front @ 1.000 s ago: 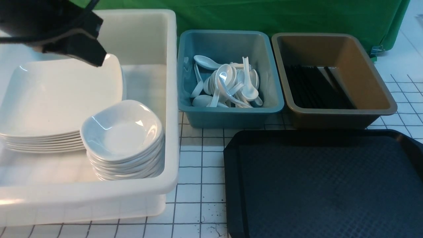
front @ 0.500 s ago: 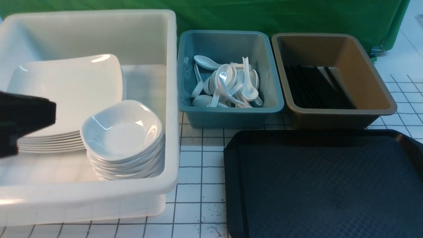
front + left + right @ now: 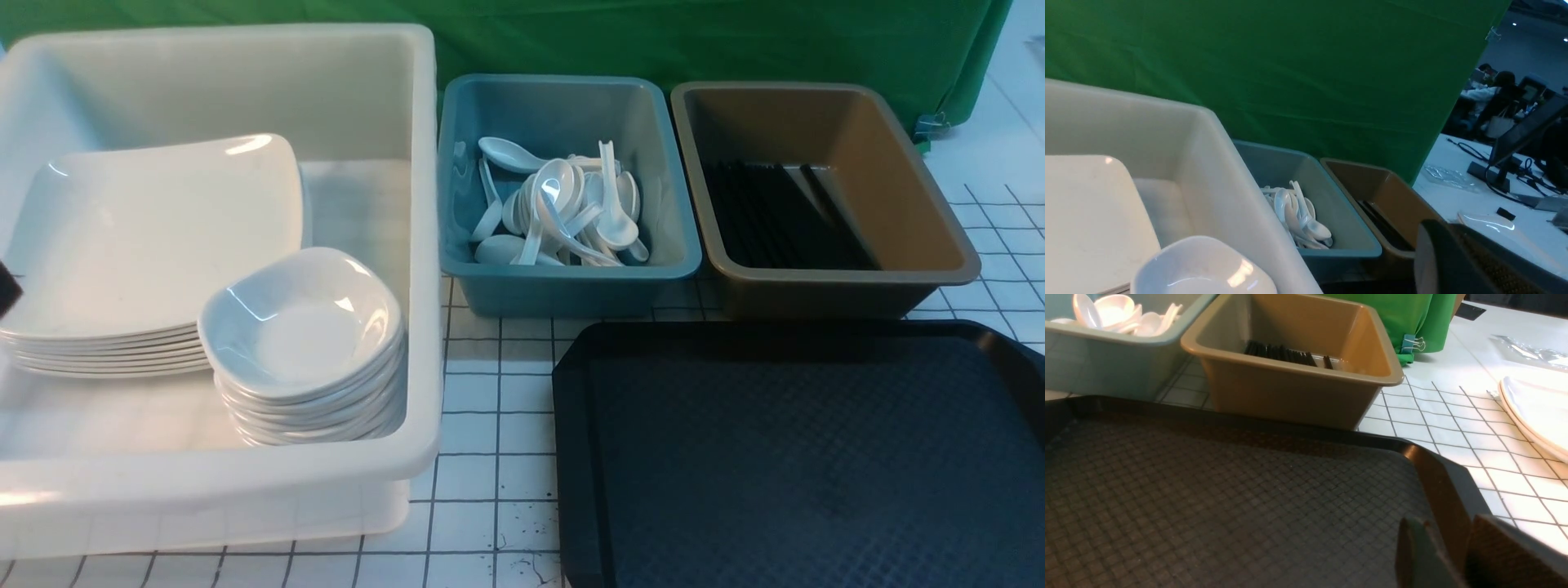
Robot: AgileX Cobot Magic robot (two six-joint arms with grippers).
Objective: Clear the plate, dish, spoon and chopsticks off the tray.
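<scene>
Left gripper [image 3: 1457, 261] pinched together, empty; right gripper [image 3: 1457, 555] slightly apart, holding nothing

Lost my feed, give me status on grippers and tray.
Left gripper shut, empty. Right gripper parted, empty, over tray corner. Tray bare; plates binned. Nothing obstructing.

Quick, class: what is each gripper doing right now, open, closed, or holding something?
Left gripper: closed, holding nothing visible.
Right gripper: fingers apart, open, nothing between them, low over the tray corner.

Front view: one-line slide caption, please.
Bare black tray in front; plates, spoons and chopsticks sorted into bins behind.
</scene>
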